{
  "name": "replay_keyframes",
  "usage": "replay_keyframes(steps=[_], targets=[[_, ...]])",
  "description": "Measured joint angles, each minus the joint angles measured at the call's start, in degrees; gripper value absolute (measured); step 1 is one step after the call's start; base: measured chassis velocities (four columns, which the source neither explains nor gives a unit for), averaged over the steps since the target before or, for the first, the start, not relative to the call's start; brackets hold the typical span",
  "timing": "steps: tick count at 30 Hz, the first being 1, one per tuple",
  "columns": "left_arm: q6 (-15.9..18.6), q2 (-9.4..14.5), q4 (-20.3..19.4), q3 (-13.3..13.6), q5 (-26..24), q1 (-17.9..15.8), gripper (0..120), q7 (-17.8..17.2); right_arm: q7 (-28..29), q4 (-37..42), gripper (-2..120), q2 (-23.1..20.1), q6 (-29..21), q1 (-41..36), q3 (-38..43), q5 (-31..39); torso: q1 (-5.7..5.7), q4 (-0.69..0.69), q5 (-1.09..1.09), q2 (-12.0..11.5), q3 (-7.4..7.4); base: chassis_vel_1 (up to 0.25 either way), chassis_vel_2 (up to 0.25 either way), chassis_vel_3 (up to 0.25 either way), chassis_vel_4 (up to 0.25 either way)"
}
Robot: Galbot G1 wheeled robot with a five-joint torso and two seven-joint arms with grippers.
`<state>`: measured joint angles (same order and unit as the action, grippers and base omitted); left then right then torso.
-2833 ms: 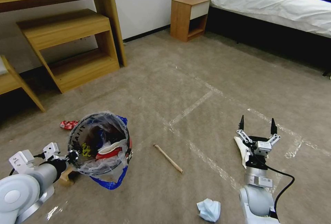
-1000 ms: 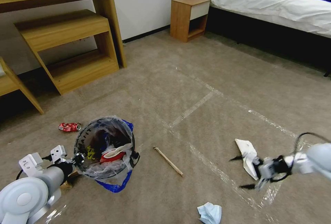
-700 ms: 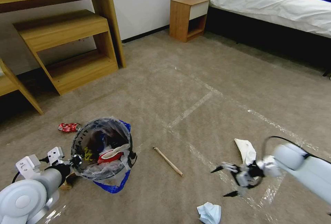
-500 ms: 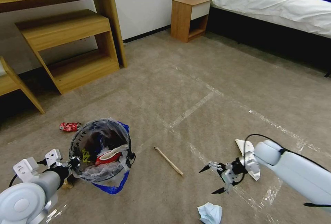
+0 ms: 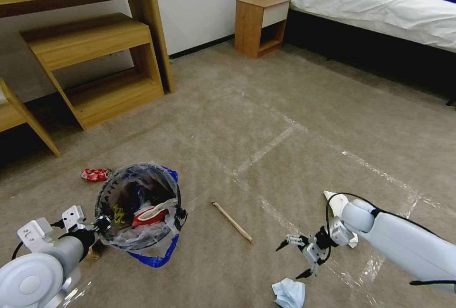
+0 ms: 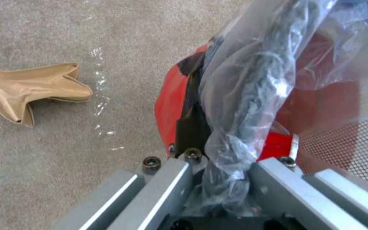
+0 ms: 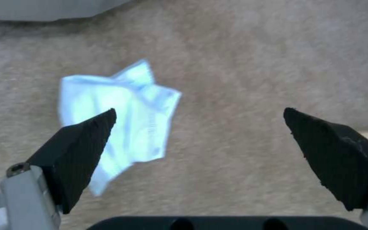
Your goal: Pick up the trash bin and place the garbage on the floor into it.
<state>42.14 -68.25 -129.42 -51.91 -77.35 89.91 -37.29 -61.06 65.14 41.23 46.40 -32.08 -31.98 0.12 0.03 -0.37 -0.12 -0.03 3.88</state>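
Note:
The red trash bin (image 5: 137,206), lined with a clear plastic bag, holds several pieces of litter. My left gripper (image 5: 102,225) is shut on its near rim and bag (image 6: 231,127). My right gripper (image 5: 288,263) hangs open just above the floor, beside a crumpled pale blue face mask (image 5: 288,293). In the right wrist view the mask (image 7: 133,102) lies below the open gripper (image 7: 199,111), nearer one fingertip. A wooden stick (image 5: 232,221) lies between bin and right gripper. A white crumpled piece (image 5: 338,201) lies partly behind the right arm. A crushed red can (image 5: 95,174) lies beyond the bin.
A tan cardboard bit (image 6: 30,89) lies on the carpet beside the bin. A wooden desk with shelves (image 5: 95,61) stands at the back left, a nightstand (image 5: 260,23) and a bed (image 5: 380,9) at the back right. Tape lines (image 5: 266,146) cross the open carpet.
My right arm has swung from upright over the white piece down and leftward, its open gripper now low by the face mask. The bin in my left gripper has shifted only slightly.

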Motion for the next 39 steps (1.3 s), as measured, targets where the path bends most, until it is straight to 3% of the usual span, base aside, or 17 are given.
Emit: replay_keyframes(steps=[24, 39], targets=[[0.0, -0.63, -1.63, -0.51, 0.12, 0.86, 0, 0.0, 0.31, -6.87, 100, 5.37, 0.04, -1.91, -2.19, -1.75, 0.0, 0.02, 0.0, 0.0, 0.0, 0.0, 0.0, 0.0, 0.0], [0.0, -1.23, -2.03, -0.04, 0.82, 0.9, 0, -0.17, -0.84, -1.25, 100, -0.42, 0.07, -3.0, 0.7, -0.53, 0.0, 0.01, 0.0, 0.0, 0.0, 0.0, 0.0, 0.0, 0.0]])
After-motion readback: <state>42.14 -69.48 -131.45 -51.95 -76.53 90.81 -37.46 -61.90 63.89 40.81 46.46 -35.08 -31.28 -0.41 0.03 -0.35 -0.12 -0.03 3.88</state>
